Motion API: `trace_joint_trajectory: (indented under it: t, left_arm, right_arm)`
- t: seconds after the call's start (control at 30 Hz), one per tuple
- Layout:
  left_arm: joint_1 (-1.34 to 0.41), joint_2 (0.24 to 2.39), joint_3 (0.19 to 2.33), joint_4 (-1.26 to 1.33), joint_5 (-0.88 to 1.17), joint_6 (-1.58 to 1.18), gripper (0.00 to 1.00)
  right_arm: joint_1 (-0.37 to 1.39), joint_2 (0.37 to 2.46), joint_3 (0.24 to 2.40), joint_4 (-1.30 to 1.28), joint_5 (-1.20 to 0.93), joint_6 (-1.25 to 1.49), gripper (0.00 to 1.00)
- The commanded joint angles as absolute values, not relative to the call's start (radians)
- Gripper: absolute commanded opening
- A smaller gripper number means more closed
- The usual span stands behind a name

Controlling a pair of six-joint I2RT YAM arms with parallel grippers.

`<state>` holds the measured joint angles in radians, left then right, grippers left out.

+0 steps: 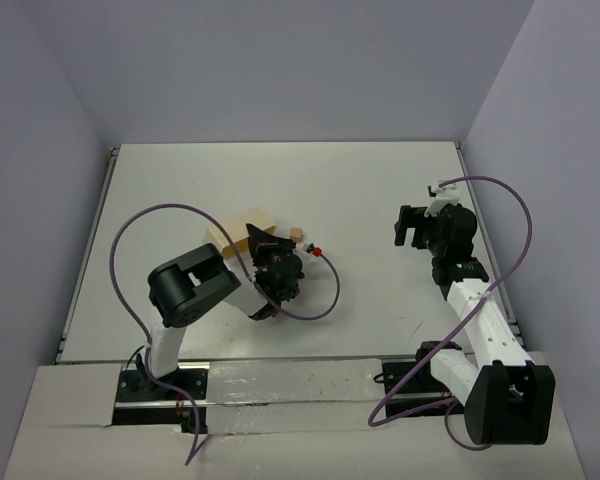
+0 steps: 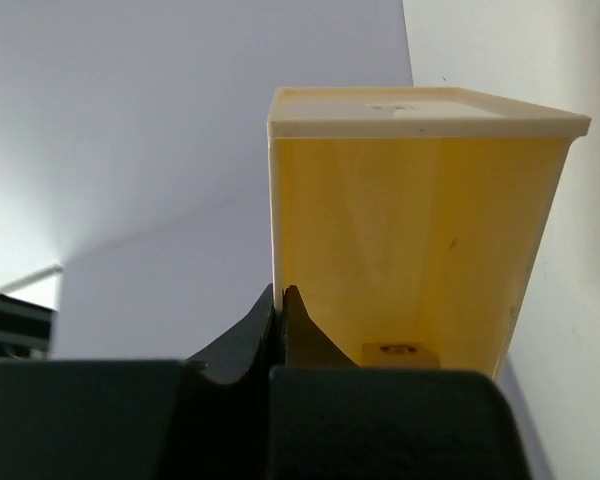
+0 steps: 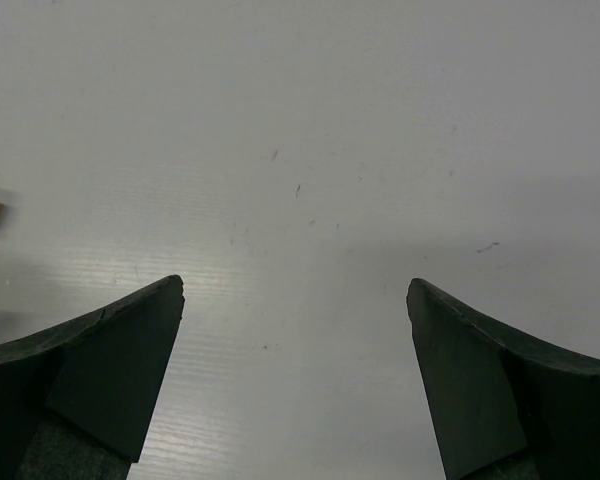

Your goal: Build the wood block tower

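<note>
White table [image 1: 280,180]: left tool [image 2: 280,297] pinching pale tray [image 2: 410,250] wall; right tool [image 3: 295,290] wide open, empty.

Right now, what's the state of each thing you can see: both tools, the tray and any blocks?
Left tool: shut, pinching a side wall of the tray.
Right tool: open, empty, above the bare table.
Tray: held by the left tool, seemingly tilted up.
Block in tray: loose at the tray's near end.
Tan block: on the table beside the tray, untouched.
</note>
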<state>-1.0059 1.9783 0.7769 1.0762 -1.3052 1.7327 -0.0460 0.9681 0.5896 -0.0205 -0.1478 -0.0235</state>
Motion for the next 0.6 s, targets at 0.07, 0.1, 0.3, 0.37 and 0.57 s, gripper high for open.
trace_joint_trajectory:
  t: [0.07,0.1,0.3,0.37,0.57]
  left_arm:
    - [-1.052,2.042,0.821,1.862,-1.253,2.186,0.00]
    - [-1.052,2.048,0.822,1.862,-1.249,2.188,0.00]
    - [-1.054,2.073,0.823,1.861,-1.226,2.202,0.00]
    - [-1.053,2.078,0.835,1.862,-1.220,2.203,0.00]
    - [-1.033,2.053,0.862,1.862,-1.227,2.196,0.00]
  right_arm:
    - [-0.055,0.956,0.630,-0.012,-0.145,-0.032,1.00]
    - [-0.055,0.956,0.628,-0.009,-0.147,-0.032,1.00]
    - [-0.057,0.974,0.641,-0.017,-0.152,-0.032,1.00]
    - [-0.057,0.970,0.640,-0.016,-0.152,-0.032,1.00]
    - [-0.058,0.959,0.634,-0.017,-0.153,-0.036,1.00]
